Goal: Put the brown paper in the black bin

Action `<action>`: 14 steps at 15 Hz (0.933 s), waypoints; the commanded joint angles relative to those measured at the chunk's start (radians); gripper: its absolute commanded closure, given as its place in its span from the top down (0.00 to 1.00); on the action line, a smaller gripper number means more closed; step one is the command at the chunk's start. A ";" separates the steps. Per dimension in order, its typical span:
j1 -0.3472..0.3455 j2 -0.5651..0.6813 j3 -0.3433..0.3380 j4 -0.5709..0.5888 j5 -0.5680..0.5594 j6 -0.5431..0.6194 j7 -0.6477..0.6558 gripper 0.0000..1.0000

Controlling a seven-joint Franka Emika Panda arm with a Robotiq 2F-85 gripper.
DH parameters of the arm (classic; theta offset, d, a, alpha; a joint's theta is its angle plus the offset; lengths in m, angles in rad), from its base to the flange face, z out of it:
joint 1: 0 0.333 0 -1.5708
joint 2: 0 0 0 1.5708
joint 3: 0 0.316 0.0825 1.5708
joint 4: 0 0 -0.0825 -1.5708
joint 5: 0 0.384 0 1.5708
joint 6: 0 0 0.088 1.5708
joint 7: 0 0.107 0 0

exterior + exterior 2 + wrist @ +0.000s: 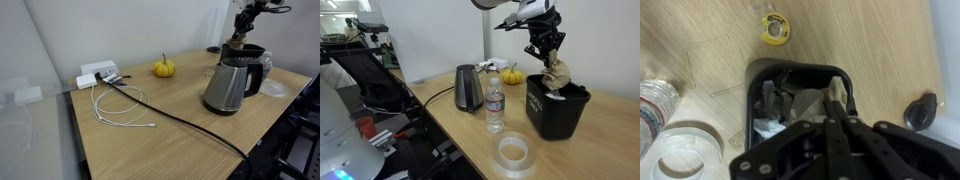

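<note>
In an exterior view my gripper (549, 48) is shut on the brown paper (557, 73), a crumpled tan wad that hangs just over the open top of the black bin (556, 113). In the wrist view my fingers (836, 108) pinch the brown paper (812, 104) above the black bin's rim (752, 78); more crumpled paper lies inside. In an exterior view my gripper (242, 30) is above the black bin (254, 51), which stands mostly hidden behind the kettle.
A steel kettle (469, 88) (231, 85), a water bottle (495, 105) (654, 100) and a clear tape roll (512, 153) (685, 150) stand near the bin. A small pumpkin (163, 68) (773, 28), a power strip (98, 73) and cables (125, 105) lie farther off.
</note>
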 commanded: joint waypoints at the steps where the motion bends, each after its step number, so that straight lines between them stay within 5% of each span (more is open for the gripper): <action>1: -0.027 0.001 0.038 -0.015 0.078 0.008 -0.101 0.00; 10: -0.055 0.037 0.040 -0.029 0.211 -0.012 -0.177 0.00; 12: -0.058 0.043 0.042 -0.023 0.243 -0.026 -0.205 0.27; 14: -0.056 0.039 0.030 -0.023 0.238 -0.005 -0.192 0.39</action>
